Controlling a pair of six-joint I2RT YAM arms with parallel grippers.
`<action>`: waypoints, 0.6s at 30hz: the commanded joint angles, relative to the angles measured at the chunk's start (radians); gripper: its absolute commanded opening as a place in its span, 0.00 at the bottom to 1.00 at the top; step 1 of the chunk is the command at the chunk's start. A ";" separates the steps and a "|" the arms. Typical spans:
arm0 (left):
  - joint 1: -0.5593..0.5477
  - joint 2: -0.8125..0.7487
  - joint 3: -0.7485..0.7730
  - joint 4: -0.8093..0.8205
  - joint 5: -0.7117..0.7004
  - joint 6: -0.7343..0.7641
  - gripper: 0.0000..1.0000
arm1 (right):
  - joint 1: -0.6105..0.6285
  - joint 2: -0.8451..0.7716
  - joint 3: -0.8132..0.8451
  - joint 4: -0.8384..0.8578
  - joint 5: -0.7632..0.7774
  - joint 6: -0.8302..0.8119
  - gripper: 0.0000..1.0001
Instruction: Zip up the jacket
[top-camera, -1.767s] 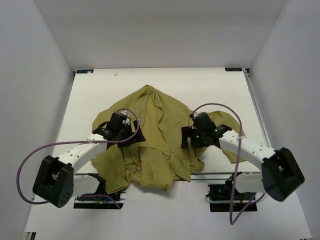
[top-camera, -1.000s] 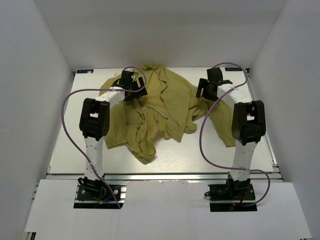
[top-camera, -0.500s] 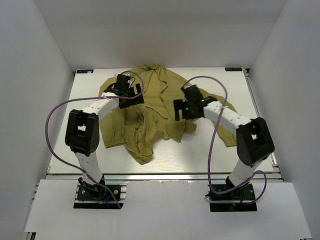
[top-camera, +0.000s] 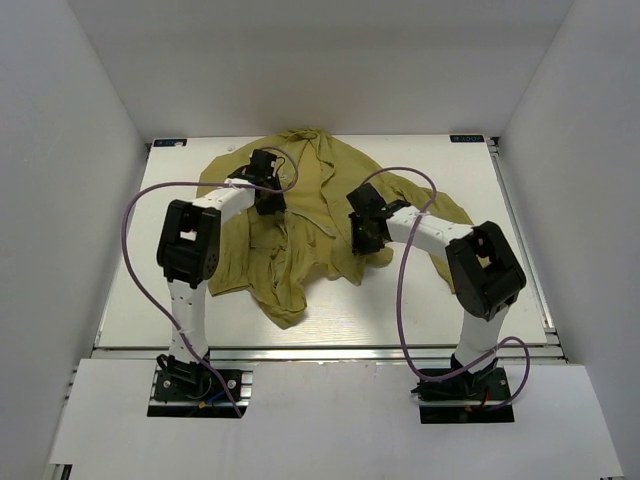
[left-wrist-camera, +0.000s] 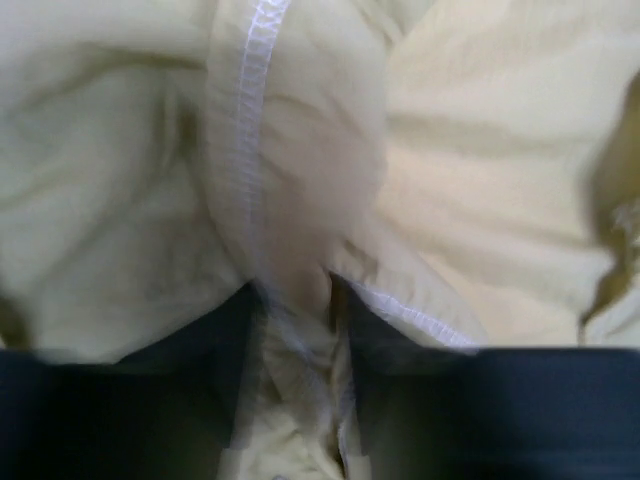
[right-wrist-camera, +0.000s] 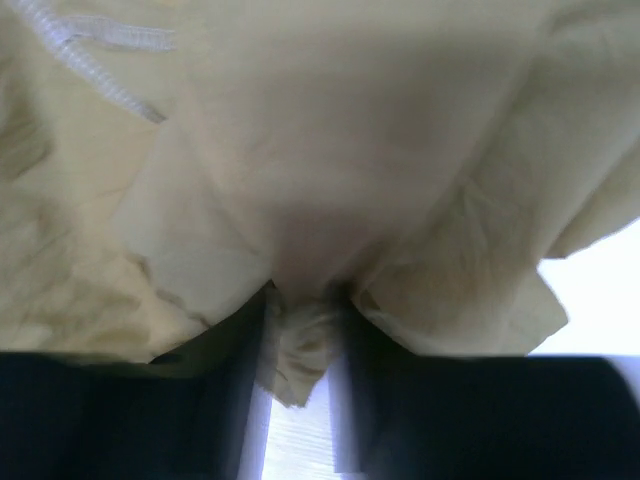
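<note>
The olive-green jacket (top-camera: 320, 200) lies wrinkled and spread open on the far middle of the white table (top-camera: 330, 320). My left gripper (top-camera: 266, 194) rests on its left half and my right gripper (top-camera: 364, 232) on the lower edge of its right half. In the left wrist view, the left gripper (left-wrist-camera: 295, 305) is shut on a bunched fold of jacket (left-wrist-camera: 480, 200) beside a white stitched edge (left-wrist-camera: 250, 130). In the right wrist view, the right gripper (right-wrist-camera: 305, 300) pinches a fabric corner (right-wrist-camera: 300, 350) over bare table, with the jacket (right-wrist-camera: 350, 130) filling the view and white seam stitching (right-wrist-camera: 95, 65) at the top left.
White walls enclose the table on the left, back and right. Purple cables (top-camera: 135, 240) loop from both arms, the right one (top-camera: 405, 300) hanging over the table. One sleeve (top-camera: 445, 215) trails off to the right, and a jacket tail (top-camera: 285, 305) points toward the near edge.
The jacket was dragged from the near edge to the far middle. Over the last half second both grippers came down onto the fabric, the right one shifting nearer, and their jaws closed on folds.
</note>
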 joint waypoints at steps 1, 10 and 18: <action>0.001 0.017 0.056 -0.005 -0.044 -0.003 0.38 | 0.007 0.012 0.035 -0.012 0.072 0.030 0.24; 0.001 -0.191 0.087 -0.159 -0.231 0.018 0.00 | 0.004 -0.156 0.013 -0.069 0.183 -0.041 0.00; 0.001 -0.586 -0.059 -0.202 -0.166 0.035 0.00 | -0.022 -0.392 -0.036 -0.147 0.147 -0.137 0.00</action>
